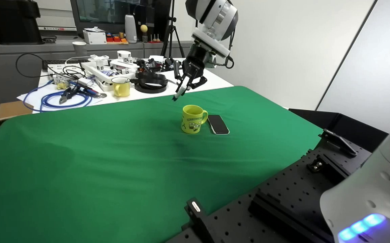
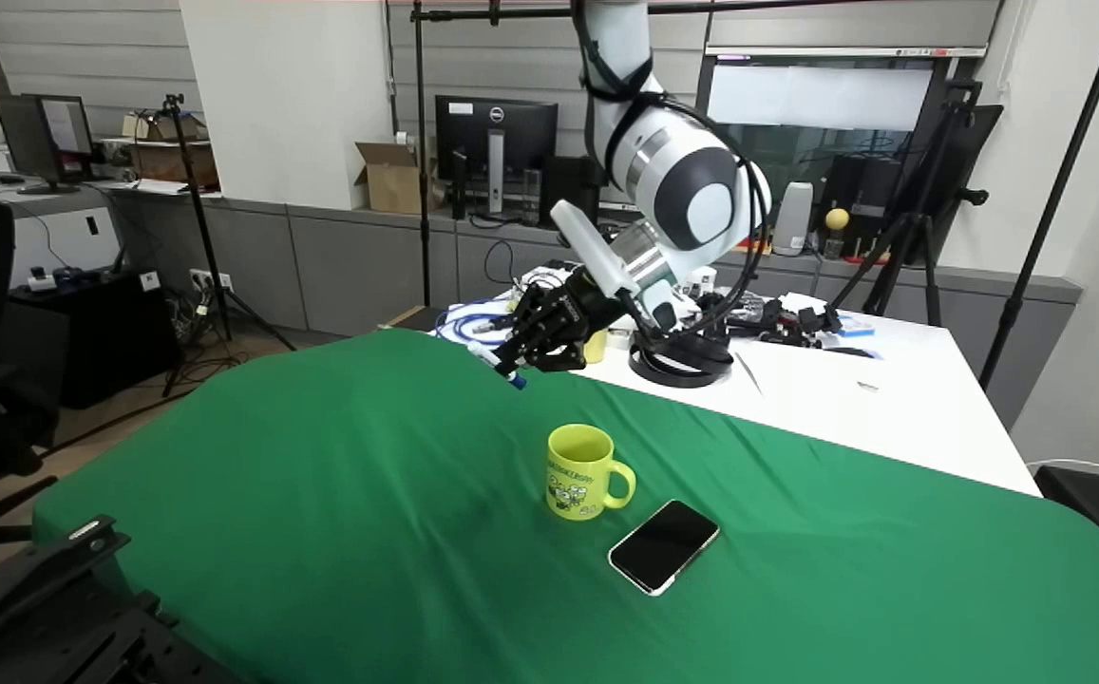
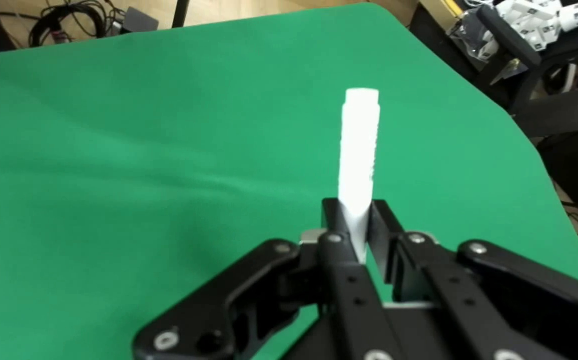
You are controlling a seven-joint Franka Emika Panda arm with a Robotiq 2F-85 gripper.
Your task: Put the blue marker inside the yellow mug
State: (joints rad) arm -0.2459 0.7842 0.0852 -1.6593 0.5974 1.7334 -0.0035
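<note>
The end effector (image 3: 356, 212) grips the blue marker (image 3: 358, 150), its fingers (image 3: 382, 225) pressed in from both sides. In the wrist view the marker's white barrel points to 12 o'clock, reaching well past the fingertips. In an exterior view the marker's dark blue end (image 2: 518, 382) points to about 4 o'clock and its white end to 10 o'clock; it is held at a slant, clear of the green-covered bench (image 1: 114, 162). The yellow mug (image 1: 191, 119) stands upright on the bench, its handle at 3 o'clock and dark markings on its side in both exterior views. The marker is outside the mug, apart from it, at about 11 o'clock from it in both exterior views.

A phone (image 2: 665, 546) lies flat on the bench just beside the mug, dark screen up; in an exterior view it sits at about 4 o'clock from the mug. The robot arm (image 2: 691, 171) hangs in from 12 o'clock in both exterior views.

In an exterior view a white rear bench (image 1: 220, 81) carries a paler yellow cup (image 1: 121, 88) at about 10 o'clock from the mug, with a black looped band (image 1: 151, 88) just beside that cup at 3 o'clock. Toward 4 o'clock there, a white casing (image 1: 356, 199) with blue lights stands by a black perforated plate (image 1: 296, 184). In the wrist view a cluster of white pieces (image 3: 538, 25) shows toward 2 o'clock, past the bench edge.
</note>
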